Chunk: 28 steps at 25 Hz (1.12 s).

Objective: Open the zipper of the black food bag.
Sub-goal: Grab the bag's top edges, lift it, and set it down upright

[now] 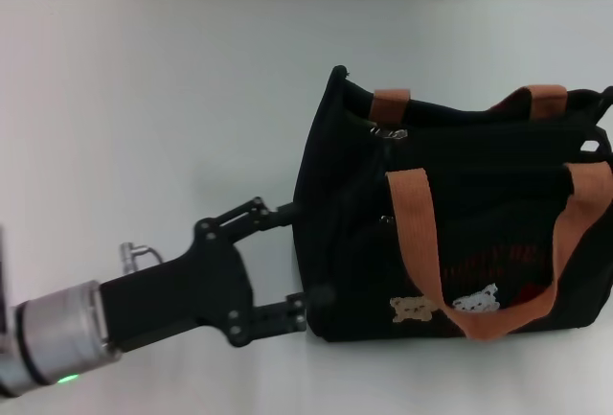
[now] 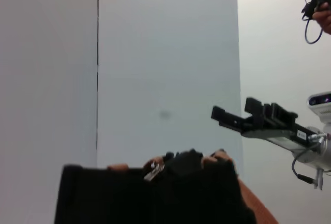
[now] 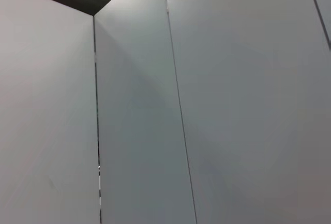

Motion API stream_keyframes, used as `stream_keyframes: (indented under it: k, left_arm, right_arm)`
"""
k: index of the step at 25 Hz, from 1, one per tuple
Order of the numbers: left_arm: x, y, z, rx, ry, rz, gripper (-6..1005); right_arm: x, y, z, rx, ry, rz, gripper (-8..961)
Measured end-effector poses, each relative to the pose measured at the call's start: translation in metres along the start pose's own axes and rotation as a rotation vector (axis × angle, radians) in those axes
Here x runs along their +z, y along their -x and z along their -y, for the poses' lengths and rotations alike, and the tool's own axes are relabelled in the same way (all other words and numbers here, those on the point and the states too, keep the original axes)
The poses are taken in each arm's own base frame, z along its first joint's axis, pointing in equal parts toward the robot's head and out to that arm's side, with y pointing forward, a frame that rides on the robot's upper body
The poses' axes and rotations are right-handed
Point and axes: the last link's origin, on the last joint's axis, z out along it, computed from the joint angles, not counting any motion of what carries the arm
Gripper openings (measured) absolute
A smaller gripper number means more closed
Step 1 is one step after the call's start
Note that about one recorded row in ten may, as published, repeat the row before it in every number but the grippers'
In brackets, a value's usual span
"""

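one black food bag (image 1: 460, 233) stands on the white table (image 1: 144, 99), right of centre in the head view. left gripper (image 1: 292, 264) sits at the bag's left end wall, jaws spread wide, one fingertip near the upper part of that wall, the other at its lower edge; gripping nothing. zipper (image 1: 479, 132) runs along the top rim; silver pull tab (image 1: 388, 132) lies at the end nearest the gripper. two orange-brown handles (image 1: 417, 233); two bear prints (image 1: 412, 310). right gripper (image 2: 232, 119) hangs open, well apart, seen from the left wrist.
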Motion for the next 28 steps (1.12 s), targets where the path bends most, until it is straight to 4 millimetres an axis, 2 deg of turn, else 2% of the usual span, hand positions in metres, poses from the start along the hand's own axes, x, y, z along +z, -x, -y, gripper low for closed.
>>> stream_keyframes:
  k: [3,8,13,20,28]
  left_arm:
    - [0.017,0.006,0.006,-0.021,-0.008,0.036,788]
    - [0.034,0.010,0.016,-0.007,-0.017,0.072,783]
    - [0.039,0.008,0.023,0.003,-0.092,0.044,778]
    - [0.037,0.006,0.029,0.034,-0.160,0.020,601]
    - [0.042,0.005,0.036,0.170,-0.208,0.028,227]
  right_arm:
    - [0.005,-0.003,0.002,0.011,-0.009,0.002,839]
    - [0.004,-0.006,0.001,0.019,-0.025,0.001,840]
    - [-0.004,-0.005,-0.002,0.023,-0.053,0.009,840]
    - [-0.002,-0.008,-0.007,0.036,-0.060,0.036,840]
    - [-0.002,-0.011,-0.004,0.038,-0.080,0.030,840]
